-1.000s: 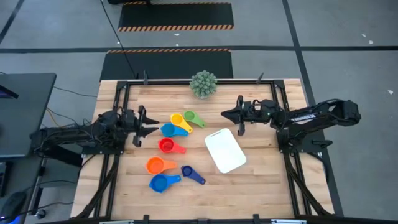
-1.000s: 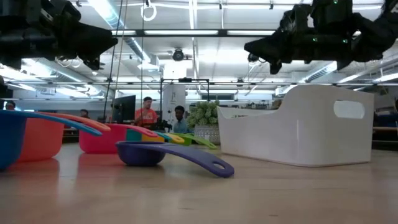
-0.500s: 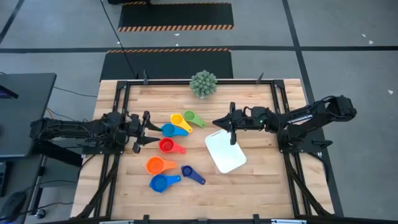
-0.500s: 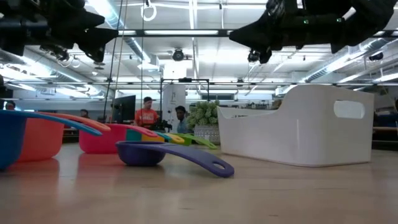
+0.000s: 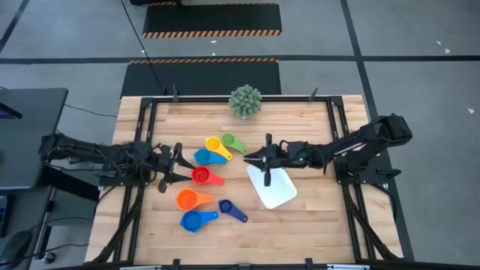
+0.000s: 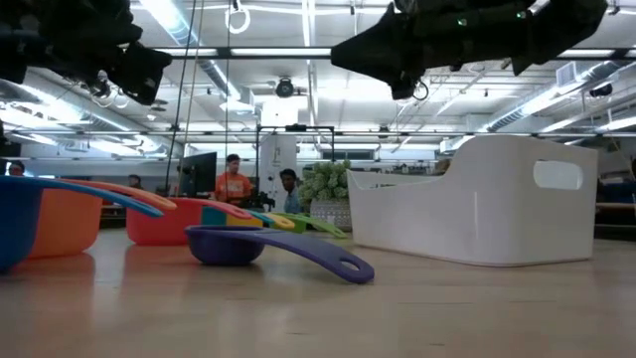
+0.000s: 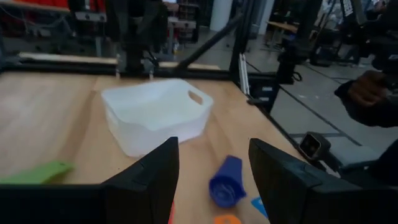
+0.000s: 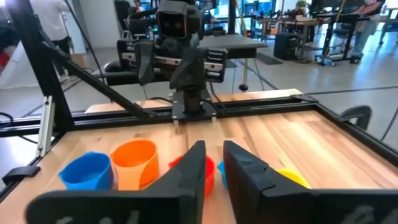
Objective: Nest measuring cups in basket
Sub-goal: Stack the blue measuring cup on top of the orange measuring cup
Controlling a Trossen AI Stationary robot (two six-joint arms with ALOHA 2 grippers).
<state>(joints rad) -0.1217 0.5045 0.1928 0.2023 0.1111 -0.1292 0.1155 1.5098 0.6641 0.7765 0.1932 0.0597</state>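
Nothing nested yet. The white shallow rectangular plastic basket (image 5: 271, 181) sits empty, right of centre on the wooden slatted bench (image 5: 315, 217). All the small round plastic measuring cups lie loose on the bench left of it: yellow cup (image 5: 215, 145), green cup (image 5: 231, 141) and light blue cup (image 5: 204, 157) in a tight cluster, red cup (image 5: 202, 176) below them, orange cup (image 5: 187, 199), bigger blue cup (image 5: 193, 220) and dark blue cup (image 5: 229, 208) nearer the front.

Left hand (image 5: 177, 166) hovers just beside the red cup, fingers (image 7: 152, 180) spread apart, nothing between them. Right hand (image 5: 267, 160) hangs over the basket's far-left corner, fingers (image 8: 188, 169) only a narrow gap apart, holding nothing.

Handling guess: cups look like thin rigid moulded plastic, smooth and glossy, very light. They'll skate on the wood if nudged, and bowls are rounded, so a pinch across the bowl may squirt out. Better bet: take the short flat handle, or pinch the bowl rim with one finger inside. Not fragile. Basket walls are smooth and stiff with a cut-out grip, but it's light enough to shift if bumped.

Green spiky ball plant (image 5: 245, 100) at the far edge, out of the way.
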